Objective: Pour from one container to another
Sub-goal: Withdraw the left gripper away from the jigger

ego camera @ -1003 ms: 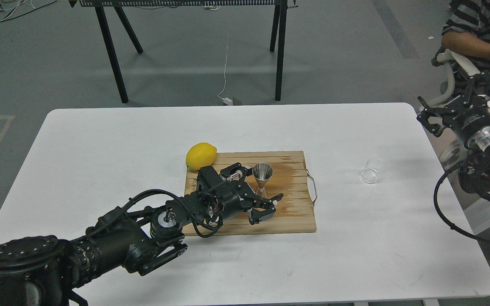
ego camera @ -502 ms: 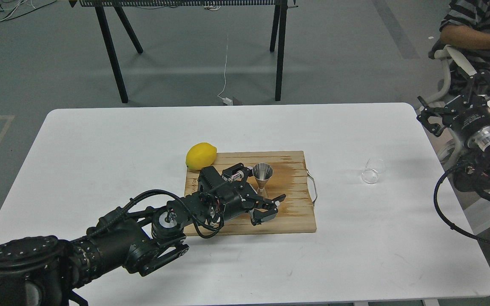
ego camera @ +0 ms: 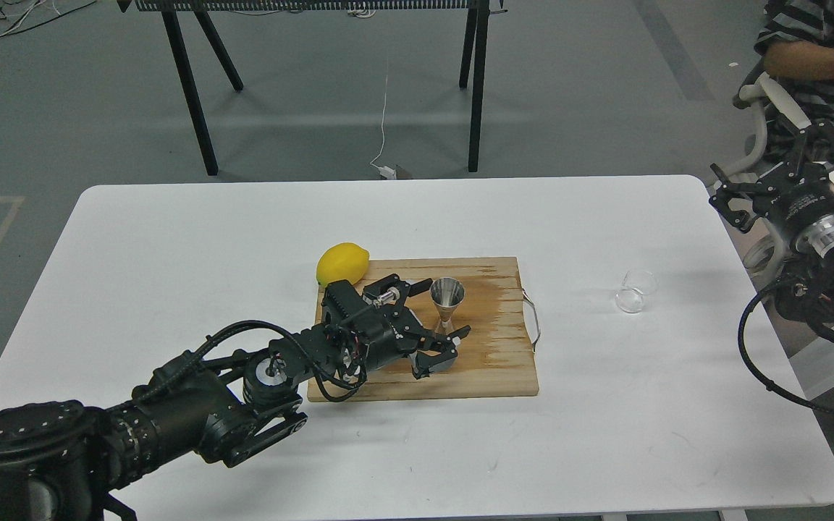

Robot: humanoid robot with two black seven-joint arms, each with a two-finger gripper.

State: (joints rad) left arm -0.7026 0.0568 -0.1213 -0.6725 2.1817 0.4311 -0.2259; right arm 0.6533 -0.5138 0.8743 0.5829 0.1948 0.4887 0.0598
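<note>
**Listener:** What is sitting in front of you?

**Me:** I am looking down on a white rounded-corner table (ego camera: pixel 171 239). A pale wooden slatted cutting board (ego camera: pixel 493 369) is lying near its middle, with a thin wire handle on its right end. A yellow oval lemon (ego camera: pixel 342 263) is resting at the board's far-left corner.

**Listener:** Where are the two containers?

**Me:** The small shiny steel hourglass-shaped jigger (ego camera: pixel 447 304) is standing upright on the board, wide mouth facing up. The small clear colourless round glass cup (ego camera: pixel 635 291) is sitting on the bare table, well apart from the board to the right (it is so transparent that I cannot tell whether anything is in it).

**Listener:** And your arms?

**Me:** My left black two-finger gripper (ego camera: pixel 440 349) is reaching in from the lower left and lying low over the board. Its fingers are spread apart, holding nothing, just beside the jigger's base on the near side; I cannot tell whether a fingertip is touching it. My right black two-finger gripper (ego camera: pixel 732 199) is hanging past the table's right edge, above and to the right of the glass cup. Its fingers are spread wide apart.
</note>
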